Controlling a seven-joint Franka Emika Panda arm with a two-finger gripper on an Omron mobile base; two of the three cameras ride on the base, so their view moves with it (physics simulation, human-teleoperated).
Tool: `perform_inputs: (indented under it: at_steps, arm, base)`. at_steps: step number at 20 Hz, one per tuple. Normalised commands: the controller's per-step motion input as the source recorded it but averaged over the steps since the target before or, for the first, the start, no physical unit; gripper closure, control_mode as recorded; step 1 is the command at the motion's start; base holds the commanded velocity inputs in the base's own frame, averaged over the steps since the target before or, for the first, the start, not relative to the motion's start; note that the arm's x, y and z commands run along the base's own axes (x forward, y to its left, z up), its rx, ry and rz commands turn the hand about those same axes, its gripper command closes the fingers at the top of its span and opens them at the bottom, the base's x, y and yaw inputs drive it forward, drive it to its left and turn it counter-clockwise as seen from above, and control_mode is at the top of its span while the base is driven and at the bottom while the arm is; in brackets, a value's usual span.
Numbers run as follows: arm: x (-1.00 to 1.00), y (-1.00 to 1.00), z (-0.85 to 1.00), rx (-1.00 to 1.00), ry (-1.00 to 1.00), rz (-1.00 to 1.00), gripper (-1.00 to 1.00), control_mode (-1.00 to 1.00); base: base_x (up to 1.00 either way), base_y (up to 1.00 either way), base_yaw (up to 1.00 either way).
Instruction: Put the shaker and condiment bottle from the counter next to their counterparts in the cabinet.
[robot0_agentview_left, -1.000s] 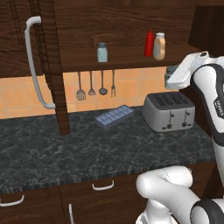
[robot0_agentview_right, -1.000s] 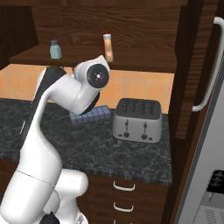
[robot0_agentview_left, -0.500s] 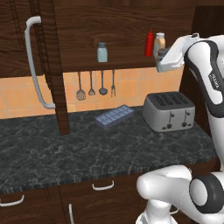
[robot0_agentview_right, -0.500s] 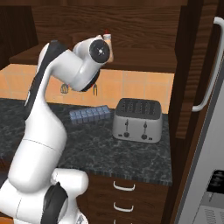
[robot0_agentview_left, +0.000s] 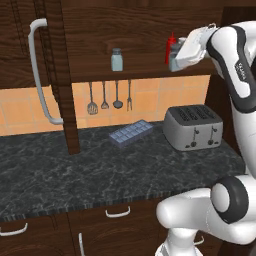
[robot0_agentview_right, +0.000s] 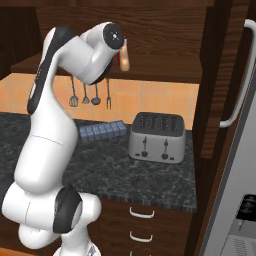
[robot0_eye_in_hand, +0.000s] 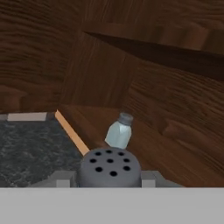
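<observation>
I see a pale blue-grey shaker (robot0_agentview_left: 117, 60) with a grey cap, a red squeeze bottle (robot0_agentview_left: 170, 48) at its three o'clock, a silver toaster (robot0_agentview_left: 194, 127), a black marbled counter (robot0_agentview_left: 60, 175), and a dark brown cabinet (robot0_agentview_left: 140, 22).

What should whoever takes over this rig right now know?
Tool: shut on the shaker, raised at the right end of the cabinet shelf.
Twin shaker: upright on the shelf, further left.
Condiment bottle: on the shelf beside the red bottle.
Done: bottle placed; shaker lifted off the counter.
Left: set the shaker down at the right end of the shelf, in front of the bottles, release and withdraw.
</observation>
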Motion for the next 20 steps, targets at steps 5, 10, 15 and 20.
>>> perform_inputs:
  at_steps: [5, 10, 15, 20]
  arm:
    - [0.23, 0.16, 0.04, 0.1, 0.0, 0.02, 1.0, -1.0]
    - [0.1, 0.16, 0.0, 0.1, 0.0, 0.0, 1.0, -1.0]
    - [0.08, 0.18, 0.0, 0.0, 0.09, -0.01, 1.0, -1.0]
    - [0.22, 0.19, -0.01, 0.01, 0.1, 0.0, 1.0, -1.0]
  base:
    - [0.0, 0.0, 0.0]
    - [0.0, 0.0, 0.0]
    - [0.0, 0.0, 0.0]
    - [0.0, 0.0, 0.0]
